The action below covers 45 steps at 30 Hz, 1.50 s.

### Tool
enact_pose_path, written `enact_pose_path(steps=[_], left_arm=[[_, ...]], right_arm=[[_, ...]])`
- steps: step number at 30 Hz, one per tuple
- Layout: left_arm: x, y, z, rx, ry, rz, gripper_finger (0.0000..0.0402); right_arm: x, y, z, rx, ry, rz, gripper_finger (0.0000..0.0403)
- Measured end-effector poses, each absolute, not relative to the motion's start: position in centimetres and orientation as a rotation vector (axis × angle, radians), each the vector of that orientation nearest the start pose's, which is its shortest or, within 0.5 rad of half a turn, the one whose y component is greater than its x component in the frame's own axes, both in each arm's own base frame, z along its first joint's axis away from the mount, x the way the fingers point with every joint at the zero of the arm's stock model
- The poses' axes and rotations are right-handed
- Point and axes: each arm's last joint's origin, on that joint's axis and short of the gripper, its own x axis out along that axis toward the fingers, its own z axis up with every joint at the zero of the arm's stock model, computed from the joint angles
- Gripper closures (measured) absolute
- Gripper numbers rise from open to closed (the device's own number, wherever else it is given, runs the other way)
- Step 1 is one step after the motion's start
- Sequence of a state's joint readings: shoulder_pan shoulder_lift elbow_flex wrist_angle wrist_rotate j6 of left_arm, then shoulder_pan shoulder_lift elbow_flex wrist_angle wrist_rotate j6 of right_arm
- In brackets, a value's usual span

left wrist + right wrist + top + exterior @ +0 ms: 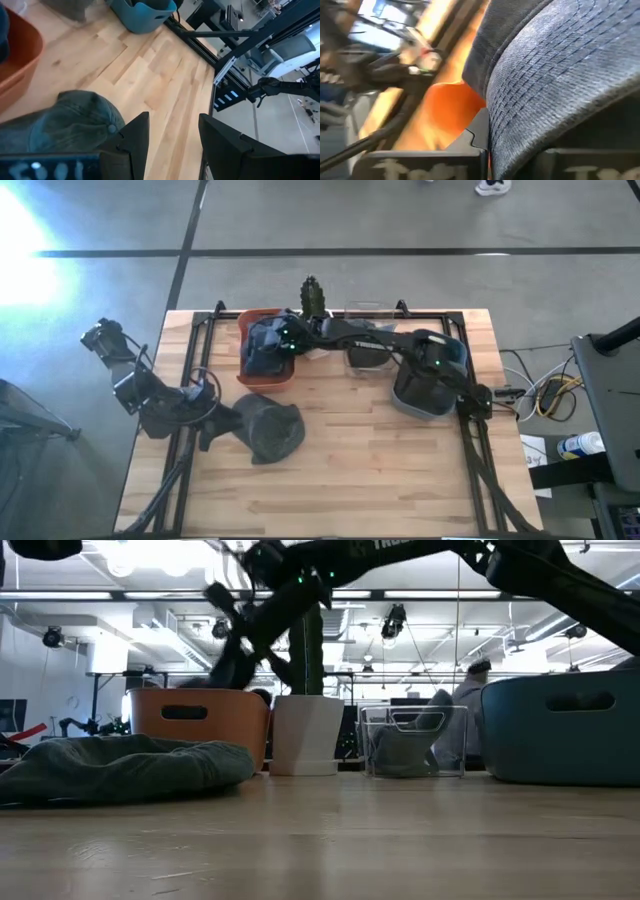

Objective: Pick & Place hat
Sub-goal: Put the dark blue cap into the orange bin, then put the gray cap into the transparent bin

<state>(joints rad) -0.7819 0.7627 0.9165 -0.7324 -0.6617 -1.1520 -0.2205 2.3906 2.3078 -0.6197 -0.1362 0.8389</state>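
A dark green hat lies flat on the wood near the table's left side; it also shows in the low view and the left wrist view. My left gripper is open at the hat's left edge, its fingers over bare wood. My right gripper reaches across the table to the orange bin and is shut on a blue stitched hat. In the low view it hangs blurred above the orange bin. My right gripper pinches the blue hat's stitched brim between its two fingers. The fingers point down from above into the orange bin. The hat fills about half of the wrist view, and whether it rests on the bin's floor cannot be told.
A grey-blue bin stands on the table's right part under the right arm. A clear container and a white pot with a cactus stand along the far edge. Bare wood lies along the near edge and the middle.
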Motion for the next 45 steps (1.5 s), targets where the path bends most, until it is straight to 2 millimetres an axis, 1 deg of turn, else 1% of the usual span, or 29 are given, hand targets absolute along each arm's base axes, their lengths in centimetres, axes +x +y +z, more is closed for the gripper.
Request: enact_pose_path(steps=[1,5,7,10,13,20,24,27,30,33,35,36,38,40,43,45], left_arm=[[11.0,-8.4,33.3,-0.745,0.434,0.143,0.0236],[10.9,-8.3,33.1,-0.720,0.436,0.151,0.0236],[10.8,-8.2,32.9,-0.698,0.453,0.164,0.0236],[10.8,-8.1,32.1,-0.659,0.486,0.186,0.0236],[10.9,-8.3,30.7,-0.635,0.525,0.203,0.0236],[10.9,-8.5,26.7,-0.677,0.646,0.258,0.0236],[10.6,-8.3,25.2,-0.717,0.681,0.316,0.0236],[10.4,-8.1,25.0,-0.749,0.692,0.351,0.0236],[10.1,-7.8,25.2,-0.762,0.705,0.384,0.0236],[9.7,-7.3,25.1,-0.727,0.721,0.450,0.0236],[9.3,-6.9,24.7,-0.705,0.748,0.503,0.0236],[9.1,-6.7,24.5,-0.694,0.769,0.532,0.0236],[8.6,-6.3,24.2,-0.683,0.798,0.594,0.0236],[8.4,-6.0,23.8,-0.686,0.804,0.646,0.0236],[8.5,-6.0,23.7,-0.672,0.777,0.666,0.0236],[8.6,-5.9,23.6,-0.663,0.764,0.686,0.0236]], right_arm=[[52.3,-11.5,25.3,0.942,0.639,-0.389,0.0390],[52.1,-11.7,23.7,0.934,0.689,-0.409,0.0390],[52.3,-11.5,23.3,0.931,0.682,-0.403,0.0390],[52.5,-11.2,23.5,0.916,0.666,-0.384,0.0380],[52.6,-10.8,23.4,0.901,0.672,-0.373,0.0349],[52.8,-9.7,23.7,0.885,0.675,-0.350,0.0245],[52.6,-8.3,25.1,0.841,0.679,-0.321,0.0200],[51.8,-7.3,26.5,0.782,0.707,-0.318,0.0181],[50.9,-5.8,27.8,0.714,0.754,-0.288,0.0170],[50.0,-3.3,29.4,0.659,0.788,-0.234,0.0164],[49.3,-1.6,30.4,0.675,0.825,-0.184,0.0162],[48.9,-0.7,30.5,0.701,0.862,-0.164,0.0161],[48.5,0.7,30.4,0.748,0.924,-0.141,0.0161],[48.3,2.2,29.8,0.770,0.972,-0.150,0.0161],[48.4,4.5,29.1,0.761,0.983,-0.168,0.0161],[48.4,5.7,28.6,0.760,0.981,-0.184,0.0161]])
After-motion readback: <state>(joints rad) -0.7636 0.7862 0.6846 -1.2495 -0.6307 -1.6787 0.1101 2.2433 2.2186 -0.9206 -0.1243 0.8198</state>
